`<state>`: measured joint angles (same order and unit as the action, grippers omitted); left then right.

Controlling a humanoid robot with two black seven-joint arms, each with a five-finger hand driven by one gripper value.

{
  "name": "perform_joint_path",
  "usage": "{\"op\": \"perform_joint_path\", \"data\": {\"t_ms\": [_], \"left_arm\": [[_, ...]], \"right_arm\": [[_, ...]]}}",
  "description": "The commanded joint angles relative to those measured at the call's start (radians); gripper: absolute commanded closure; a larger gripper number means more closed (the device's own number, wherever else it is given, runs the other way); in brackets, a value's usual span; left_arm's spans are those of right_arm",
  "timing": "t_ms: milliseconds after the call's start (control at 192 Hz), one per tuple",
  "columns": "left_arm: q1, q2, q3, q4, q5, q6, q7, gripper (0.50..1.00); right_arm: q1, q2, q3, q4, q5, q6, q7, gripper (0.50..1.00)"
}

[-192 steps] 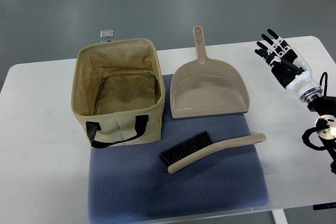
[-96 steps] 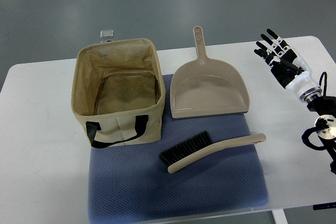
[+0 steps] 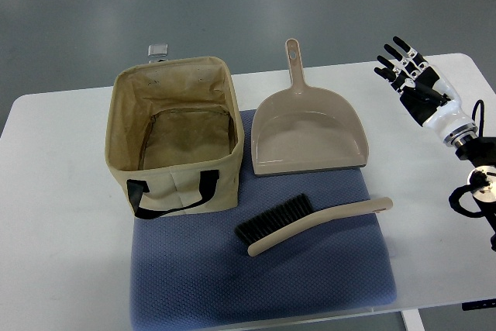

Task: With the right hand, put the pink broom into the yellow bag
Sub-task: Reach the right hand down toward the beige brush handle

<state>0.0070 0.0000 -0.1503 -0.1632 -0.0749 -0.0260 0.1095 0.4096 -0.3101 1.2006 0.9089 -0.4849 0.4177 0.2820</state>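
Observation:
The pink broom [image 3: 310, 223], a hand brush with black bristles and a long beige-pink handle, lies on the blue mat [image 3: 310, 284] near the table's front. To its left the yellow bag [image 3: 177, 133] stands upright with its mouth open and nothing visible inside; black handles hang on its front. My right hand [image 3: 407, 75] hovers over the table's far right, fingers spread and holding nothing. It is well apart from the broom, up and to the right of the handle's tip.
A beige-pink dustpan [image 3: 308, 133] lies behind the broom, its handle pointing away from me. The white table [image 3: 54, 215] carries the mat. A small metal clip [image 3: 159, 50] sits behind the bag. Cables hang by my right forearm [image 3: 473, 184].
My right hand has shifted slightly up and to the right. The broom, bag and dustpan have not moved.

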Motion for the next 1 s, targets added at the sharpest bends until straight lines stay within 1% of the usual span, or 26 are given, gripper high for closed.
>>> {"op": "perform_joint_path", "data": {"t_ms": [0,119,275,395,494,675,764,847,951,992], "left_arm": [[0.001,0.0,0.0,0.001,0.001,0.0,-0.001,0.5],[-0.001,0.0,0.0,-0.001,0.0,0.0,0.001,0.5],[0.001,0.0,0.0,0.001,0.0,0.0,-0.001,0.5],[-0.001,0.0,0.0,0.001,0.0,0.0,-0.001,0.5],[0.001,0.0,0.0,-0.001,0.0,0.0,-0.001,0.5],[0.001,0.0,0.0,-0.001,0.0,0.0,0.001,0.5],[-0.001,0.0,0.0,0.001,0.001,0.0,-0.001,0.5],[0.001,0.0,0.0,-0.001,0.0,0.0,-0.001,0.5],[0.001,0.0,0.0,-0.001,0.001,0.0,0.001,0.5],[0.001,0.0,0.0,-0.001,0.0,0.0,-0.001,0.5]], "right_arm": [[0.0,-0.017,-0.015,0.007,-0.011,0.029,0.0,0.57],[0.003,-0.073,-0.084,0.024,-0.014,0.067,0.008,0.572],[0.034,-0.149,-0.194,0.079,-0.063,0.072,0.063,0.572],[0.037,-0.195,-0.259,0.145,-0.207,0.066,0.128,0.572],[0.037,-0.222,-0.289,0.192,-0.337,0.059,0.158,0.574],[0.037,-0.279,-0.32,0.285,-0.543,0.052,0.178,0.574],[0.037,-0.308,-0.346,0.329,-0.646,0.016,0.195,0.574],[0.037,-0.34,-0.398,0.372,-0.75,-0.04,0.22,0.574],[0.037,-0.376,-0.449,0.427,-0.88,-0.112,0.224,0.574],[0.037,-0.386,-0.461,0.443,-0.916,-0.129,0.226,0.574]]}}
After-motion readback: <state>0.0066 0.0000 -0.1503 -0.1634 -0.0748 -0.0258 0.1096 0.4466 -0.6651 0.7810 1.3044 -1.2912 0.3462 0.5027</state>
